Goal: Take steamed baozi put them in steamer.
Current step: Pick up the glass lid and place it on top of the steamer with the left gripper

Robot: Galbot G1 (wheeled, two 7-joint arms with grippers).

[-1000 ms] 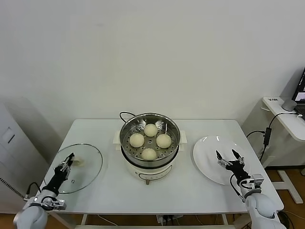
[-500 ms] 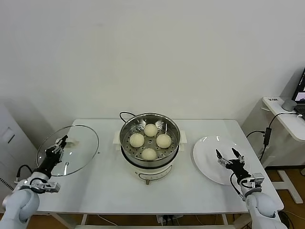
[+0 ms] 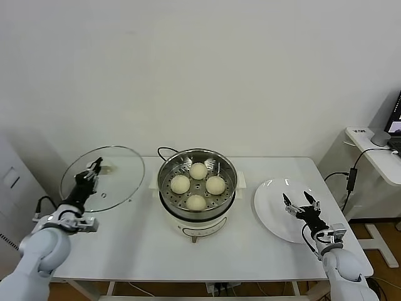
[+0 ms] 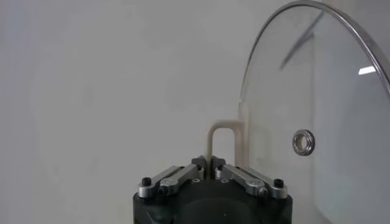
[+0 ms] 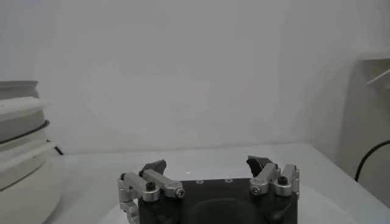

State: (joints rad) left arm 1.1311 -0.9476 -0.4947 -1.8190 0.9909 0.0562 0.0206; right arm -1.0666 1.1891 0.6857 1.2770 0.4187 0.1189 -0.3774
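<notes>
steamed baozi (image 3: 197,185), four of them, are sitting inside the steamer (image 3: 198,190) at the middle of the table (image 3: 139,238), one at the back, one on each side and one at the front, close together on the perforated bottom. left gripper (image 3: 92,170) is pinching the white handle (image 4: 223,141) of the glass lid (image 3: 104,178), holding the lid tilted up in the air over the table's left end, beside the steamer and apart from it. right gripper (image 3: 299,202) is hovering with fingers spread over the white plate (image 3: 271,204) to the steamer's right, gripping nothing.
</notes>
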